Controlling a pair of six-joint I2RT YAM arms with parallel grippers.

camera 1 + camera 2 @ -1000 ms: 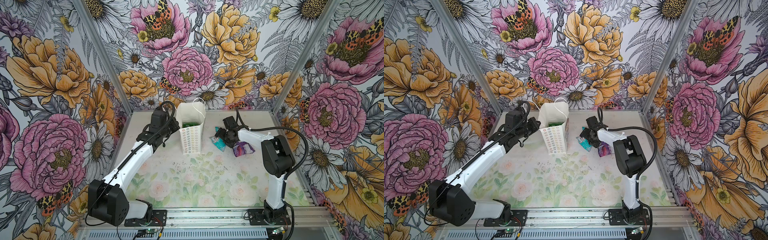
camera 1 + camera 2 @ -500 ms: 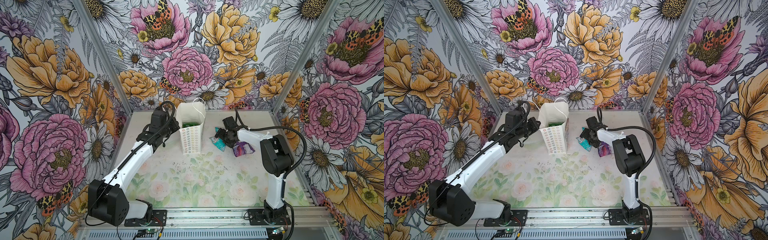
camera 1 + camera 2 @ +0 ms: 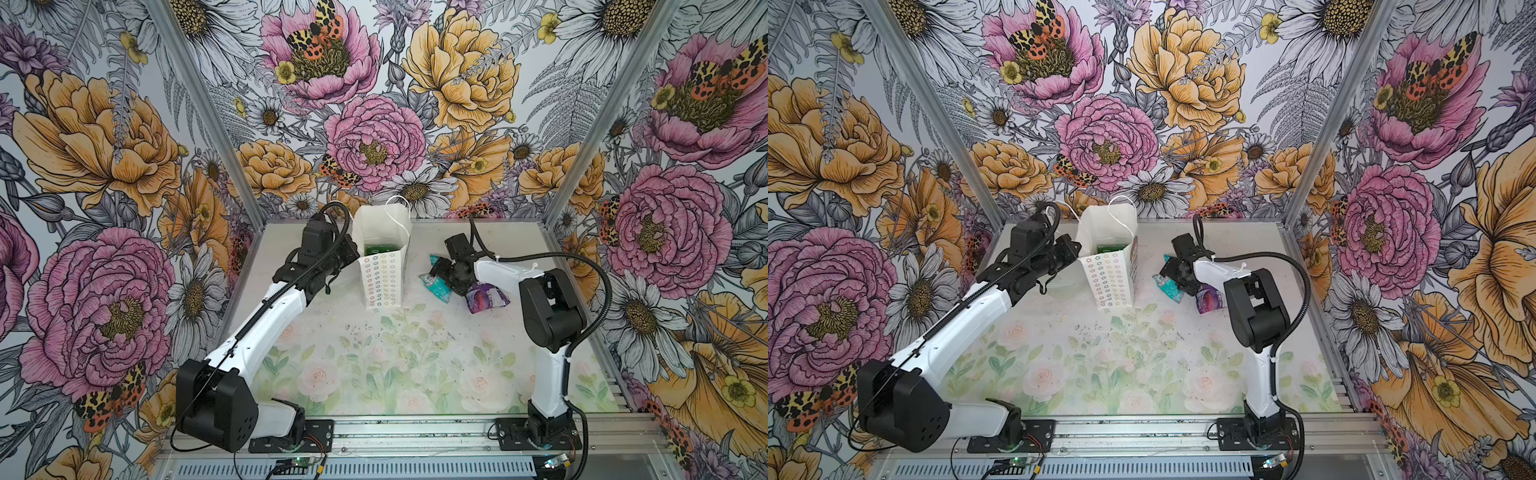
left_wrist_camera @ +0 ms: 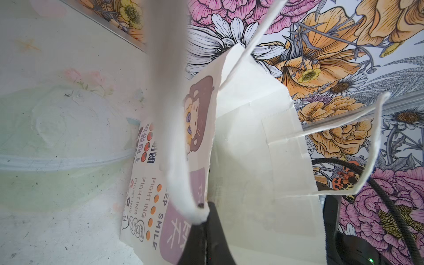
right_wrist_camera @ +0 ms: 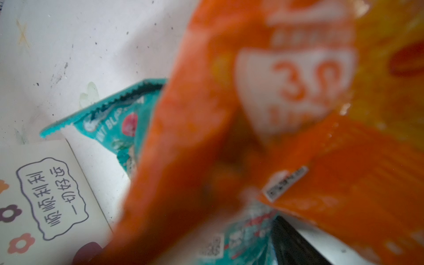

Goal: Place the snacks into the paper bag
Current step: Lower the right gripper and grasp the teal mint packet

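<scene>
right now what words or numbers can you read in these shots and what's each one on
"FIGHTING", twice: white paper bag with coloured flower rings.
"EP SMILE", start hidden: same bag.
"顺顺利利 一切好运", in a bubble: same bag.
"MINT BLA", rest hidden: teal crinkly foil packet.
"3" and a blurred figure: orange foil packet.
Other bag characters, small packet labels: too blurred to read.

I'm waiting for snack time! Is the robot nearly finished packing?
No. A green packet sits in the paper bag, which the left end effector pinches. The right end effector, open, is at the orange packet. The teal packet and purple packet lie on the table.
</scene>
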